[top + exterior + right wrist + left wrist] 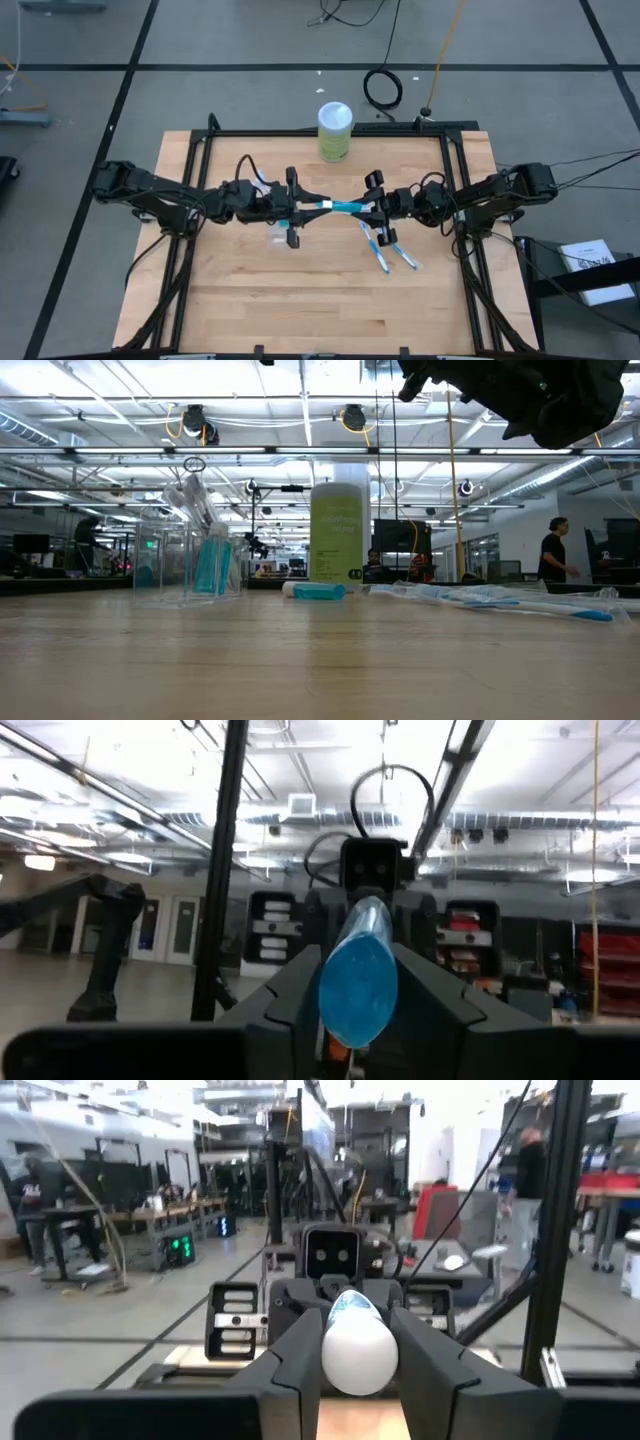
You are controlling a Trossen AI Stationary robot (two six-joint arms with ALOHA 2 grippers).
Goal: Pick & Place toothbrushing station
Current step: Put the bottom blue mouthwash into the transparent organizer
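Observation:
A teal tube (340, 207) with a white cap hangs level between my two grippers above the table's middle. My left gripper (303, 207) is shut on its capped end and my right gripper (372, 207) on its teal end. They face each other. A clear plastic cup (190, 565) stands on the table below my left gripper, with teal tubes and a toothbrush upright in it. Another small teal tube (315, 591) lies on the table. Two blue-and-white toothbrushes (392, 250) lie flat below my right gripper. My left gripper pinches the tube's white cap end (358, 1352) between its two fingers (290, 1370). The fingers come level from the table's left and lie along the tube. The tube is level and clear of the table. My right gripper pinches the tube's teal end (357, 982) between its two fingers (430, 1010). The fingers come tilted upward from the table's right and lie along the tube. The tube stays level between both grippers, clear of the table.
A green canister (335, 132) with a white lid stands upright at the table's far edge, behind the grippers. A black frame (455, 180) runs along the table's far and side edges. Bare wood lies on the near half of the table (320, 300).

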